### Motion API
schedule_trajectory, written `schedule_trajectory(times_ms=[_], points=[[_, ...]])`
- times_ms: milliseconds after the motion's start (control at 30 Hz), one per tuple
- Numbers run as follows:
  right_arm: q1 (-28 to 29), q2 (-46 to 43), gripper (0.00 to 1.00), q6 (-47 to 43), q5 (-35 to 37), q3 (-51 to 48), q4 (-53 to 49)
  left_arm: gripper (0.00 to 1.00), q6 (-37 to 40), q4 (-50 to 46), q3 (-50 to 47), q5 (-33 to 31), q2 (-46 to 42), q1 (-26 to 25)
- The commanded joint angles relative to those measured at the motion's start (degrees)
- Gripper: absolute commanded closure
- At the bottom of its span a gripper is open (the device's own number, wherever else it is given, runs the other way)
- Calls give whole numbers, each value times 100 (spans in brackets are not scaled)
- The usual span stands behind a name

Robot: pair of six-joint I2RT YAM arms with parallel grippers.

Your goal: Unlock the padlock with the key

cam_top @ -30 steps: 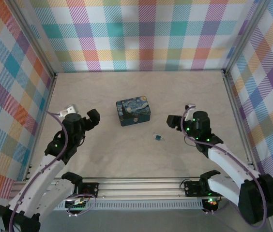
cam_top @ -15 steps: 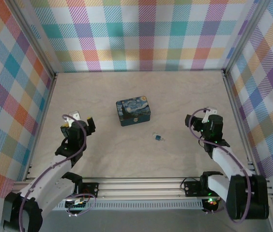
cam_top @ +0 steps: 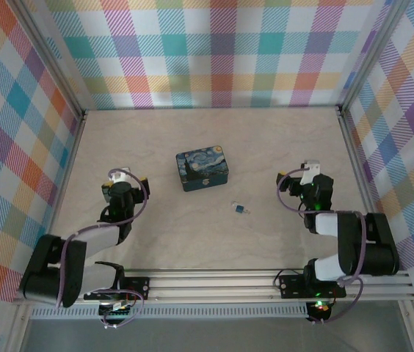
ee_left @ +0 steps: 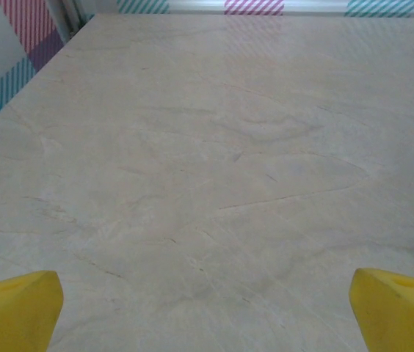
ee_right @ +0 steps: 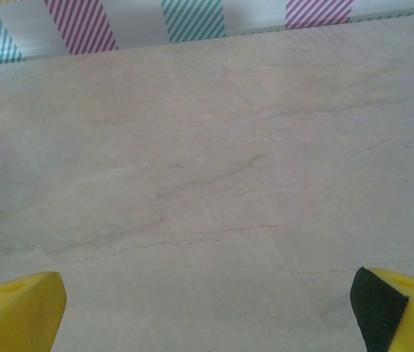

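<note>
The padlock [cam_top: 241,209], tiny with a dark-blue body and a silvery bit on its right, lies on the table right of centre, in front of the tin. I cannot tell the key apart from that silvery metal. My left gripper [cam_top: 125,182] is low over the left of the table, open and holding nothing; its yellow fingertips [ee_left: 12,312] sit wide apart over bare tabletop. My right gripper [cam_top: 300,180] is to the right of the padlock and well apart from it, open, with its fingertips [ee_right: 16,308] spread over bare tabletop.
A rectangular Starry-Night tin [cam_top: 202,169] stands at the table's centre, behind and left of the padlock. Checked walls enclose the table on three sides, and an aluminium rail [cam_top: 214,282] runs along the near edge. Both arms are folded low near their bases.
Both arms have bent more and dropped lower. The right gripper has moved to the right, away from the padlock, and opened wider. Padlock and tin have not moved.
</note>
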Motion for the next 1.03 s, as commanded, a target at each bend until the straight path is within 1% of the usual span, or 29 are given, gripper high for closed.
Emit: schedule_trajectory(times_ms=[0, 33, 167, 267, 300, 333, 400, 1000], points=[[-58, 472, 0, -126, -290, 42, 907, 0, 222, 1104, -16, 525, 307, 228], [-62, 526, 0, -115, -326, 102, 866, 0, 121, 1124, 27, 645, 413, 324], [-92, 498, 0, -109, -299, 642, -233, 0, -60, 1671, 78, 937, 1075, 503], [-71, 494, 0, -118, -243, 639, -238, 0, -48, 1796, 284, 1015, 1640, 509], [-72, 510, 0, -106, -242, 634, -196, 0, -25, 1785, 406, 1022, 1711, 515], [-73, 493, 0, -116, -241, 630, -224, 0, -44, 1211, 604, 1032, 1637, 527], [-71, 486, 0, -127, -234, 619, -206, 0, -35, 982, 774, 1047, 1715, 529], [-4, 493, 0, -156, -118, 652, -253, 0, -32, 973, 768, 1058, 1712, 538]])
